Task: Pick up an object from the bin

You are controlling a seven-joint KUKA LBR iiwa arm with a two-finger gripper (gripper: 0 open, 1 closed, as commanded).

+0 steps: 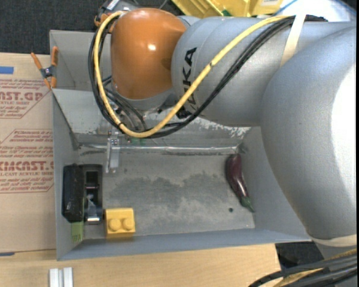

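My gripper point(112, 155) pokes out from under the arm's wrist at the back left of the bin, hanging over bare floor. Just below it and to the left lies a black boxy device point(81, 191) against the left wall, with a small green piece at its near end. A yellow studded toy brick point(119, 222) rests in the near left corner, beside the device's near end. At the right side lies a dark purple toy eggplant point(236, 178) with a green stem, far from the gripper. I see nothing held in the gripper.
The big grey arm with its orange cover and cables spans the back and right of the bin and hides what is beneath. The bin's sloped walls close in on all sides. Bare scuffed floor stretches between the brick and the eggplant.
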